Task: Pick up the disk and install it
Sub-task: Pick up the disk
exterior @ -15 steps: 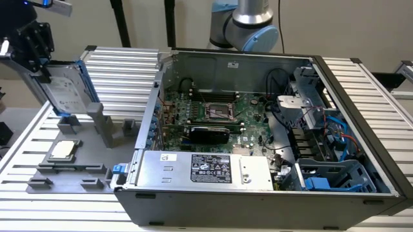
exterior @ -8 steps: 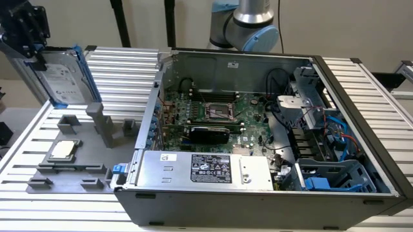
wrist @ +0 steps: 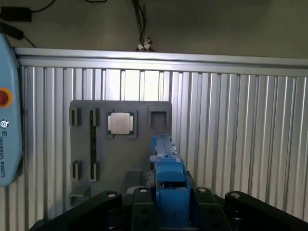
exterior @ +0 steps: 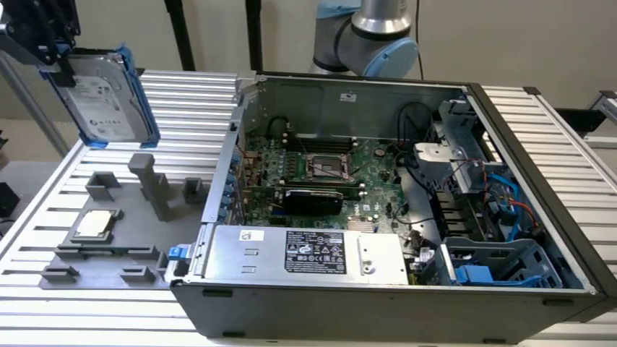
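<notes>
Disk (exterior: 104, 90) above tray (exterior: 135, 233), chip (exterior: 97, 224) on tray — case (exterior: 386, 312) at exterior view's right

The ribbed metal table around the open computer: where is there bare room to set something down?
Bare ribbed table lies between the disk, held aloft in the claw, and the computer case; also along the case's side on the exterior view's right, and on the near side of the grey fixture tray. Inside the case is crowded with boards and cables.
</notes>
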Tool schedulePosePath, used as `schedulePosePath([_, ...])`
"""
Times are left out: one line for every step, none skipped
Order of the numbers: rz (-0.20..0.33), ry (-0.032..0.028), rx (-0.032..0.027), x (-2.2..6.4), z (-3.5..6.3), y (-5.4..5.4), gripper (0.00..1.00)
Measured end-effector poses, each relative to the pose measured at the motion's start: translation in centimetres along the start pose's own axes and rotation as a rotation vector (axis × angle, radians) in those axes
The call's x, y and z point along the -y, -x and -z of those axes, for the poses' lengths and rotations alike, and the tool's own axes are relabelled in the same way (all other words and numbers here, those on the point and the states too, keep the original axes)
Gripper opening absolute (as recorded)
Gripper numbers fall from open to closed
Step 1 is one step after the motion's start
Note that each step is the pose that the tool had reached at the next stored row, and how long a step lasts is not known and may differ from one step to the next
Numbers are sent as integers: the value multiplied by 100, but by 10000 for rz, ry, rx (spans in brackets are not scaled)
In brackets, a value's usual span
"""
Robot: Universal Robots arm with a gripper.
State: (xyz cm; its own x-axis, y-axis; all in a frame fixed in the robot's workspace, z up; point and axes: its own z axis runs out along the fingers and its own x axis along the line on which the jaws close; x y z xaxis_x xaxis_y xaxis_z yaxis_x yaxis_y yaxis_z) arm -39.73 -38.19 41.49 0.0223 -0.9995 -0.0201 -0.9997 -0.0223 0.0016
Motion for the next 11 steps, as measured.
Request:
schedulePosePath([5, -1, 23, 38, 31, -4, 0])
schedulePosePath([10, 0, 44, 76, 62, -8, 0])
schedulePosePath([14, 1, 63, 115, 93, -13, 0])
schedulePosePath([18, 0, 80, 152, 122, -19, 0])
schedulePosePath([21, -1, 97, 192, 152, -27, 0])
schedulePosePath([22, -2, 108, 230, 180, -36, 0])
schedulePosePath([23, -1, 118, 271, 211, -46, 0])
schedulePosePath([25, -2, 126, 309, 239, -56, 0])
schedulePosePath([26, -3, 129, 349, 266, -68, 0])
schedulePosePath([27, -2, 132, 388, 291, -80, 0])
schedulePosePath([28, -2, 133, 428, 315, -93, 0])
